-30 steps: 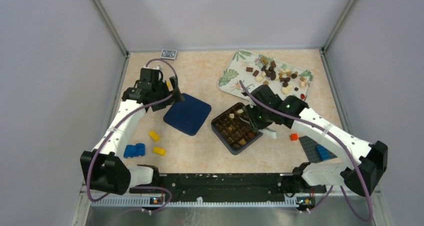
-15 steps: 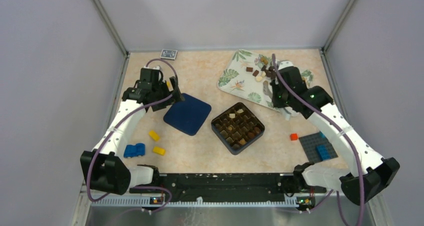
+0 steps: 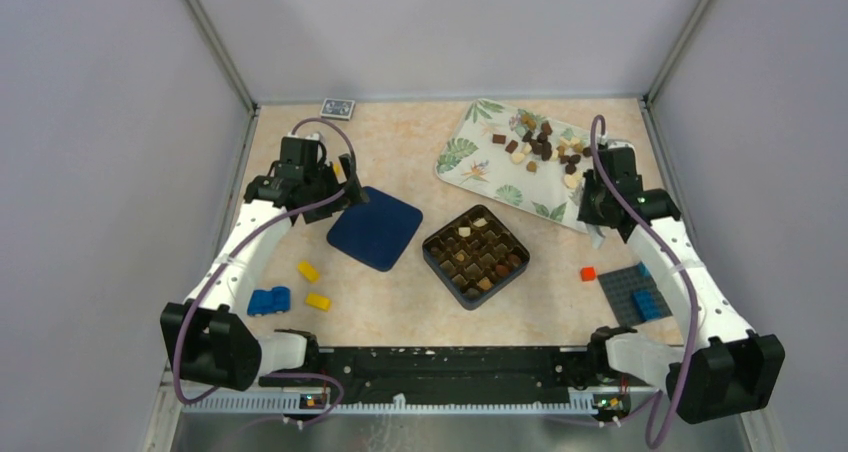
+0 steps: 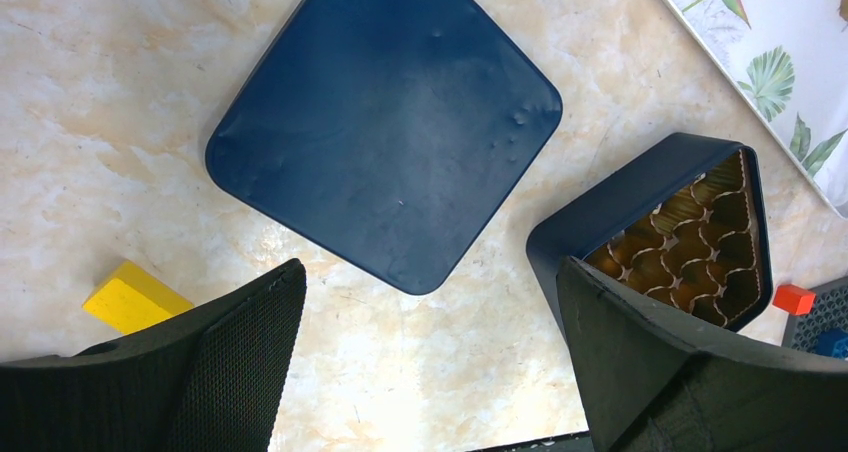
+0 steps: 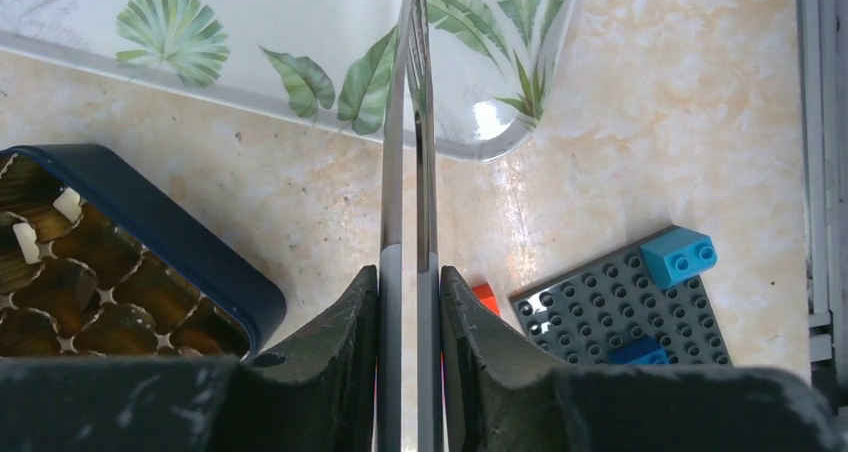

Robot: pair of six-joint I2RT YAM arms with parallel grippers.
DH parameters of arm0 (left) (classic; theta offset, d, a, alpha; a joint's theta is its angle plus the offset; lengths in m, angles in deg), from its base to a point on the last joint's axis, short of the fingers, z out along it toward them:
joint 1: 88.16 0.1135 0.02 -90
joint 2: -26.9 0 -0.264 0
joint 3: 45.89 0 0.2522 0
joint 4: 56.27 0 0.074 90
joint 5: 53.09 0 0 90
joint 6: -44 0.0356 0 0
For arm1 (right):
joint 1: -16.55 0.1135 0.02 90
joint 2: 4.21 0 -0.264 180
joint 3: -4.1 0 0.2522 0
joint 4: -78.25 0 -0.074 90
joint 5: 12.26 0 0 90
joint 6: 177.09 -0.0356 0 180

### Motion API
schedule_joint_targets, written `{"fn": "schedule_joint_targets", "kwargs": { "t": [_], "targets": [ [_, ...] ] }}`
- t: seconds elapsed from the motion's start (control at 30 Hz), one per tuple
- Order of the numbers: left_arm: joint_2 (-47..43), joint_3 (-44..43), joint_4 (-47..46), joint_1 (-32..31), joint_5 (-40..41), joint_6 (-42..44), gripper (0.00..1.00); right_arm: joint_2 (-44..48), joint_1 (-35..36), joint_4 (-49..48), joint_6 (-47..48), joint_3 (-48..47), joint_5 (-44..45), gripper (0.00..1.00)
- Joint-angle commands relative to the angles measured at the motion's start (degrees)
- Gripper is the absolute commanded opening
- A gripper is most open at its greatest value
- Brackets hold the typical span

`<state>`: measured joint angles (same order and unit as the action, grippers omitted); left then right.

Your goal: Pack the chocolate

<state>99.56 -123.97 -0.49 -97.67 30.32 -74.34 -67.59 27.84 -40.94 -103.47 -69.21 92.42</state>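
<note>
Loose chocolate [image 3: 545,144], dark, light brown and cream, lies in a heap at the far end of the leaf-print tray [image 3: 470,157]. A dark blue box [image 3: 475,255] with gold cells holds several pieces, two of them cream [image 5: 68,204]. My right gripper [image 3: 598,207] hangs over the tray's near right corner. It is shut on metal tongs [image 5: 412,122], whose tips are pressed together above the tray [image 5: 300,32]. No piece shows between the tips. My left gripper [image 3: 345,187] is open over bare table beside the box's blue lid [image 4: 385,122].
A grey studded plate [image 3: 635,292] with blue bricks and a red brick [image 3: 588,273] lie right of the box. Yellow bricks [image 3: 313,284] and a blue toy [image 3: 268,300] are near the left arm. A small card [image 3: 338,106] sits at the back wall.
My right arm has swung from the box up to the tray and then to the tray's right corner, tongs still gripped. The left arm has not moved.
</note>
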Motion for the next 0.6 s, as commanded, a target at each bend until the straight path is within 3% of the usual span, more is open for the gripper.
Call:
{"fn": "schedule_joint_targets", "kwargs": {
  "t": [0.0, 0.2, 0.57],
  "targets": [
    [-2.2, 0.6, -1.2, 0.3, 0.4, 0.6, 0.99, 0.3, -1.2, -9.1, -2.1, 2.3, -0.9, 0.24],
    [-2.1, 0.7, -1.0, 0.3, 0.9, 0.8, 0.99, -1.8, -1.7, -15.3, -2.5, 5.6, -0.6, 0.28],
    [-2.1, 1.3, -0.7, 0.3, 2.0, 0.8, 0.99, -6.7, -1.8, -18.0, -1.9, 6.9, 1.3, 0.36]
  ]
}}
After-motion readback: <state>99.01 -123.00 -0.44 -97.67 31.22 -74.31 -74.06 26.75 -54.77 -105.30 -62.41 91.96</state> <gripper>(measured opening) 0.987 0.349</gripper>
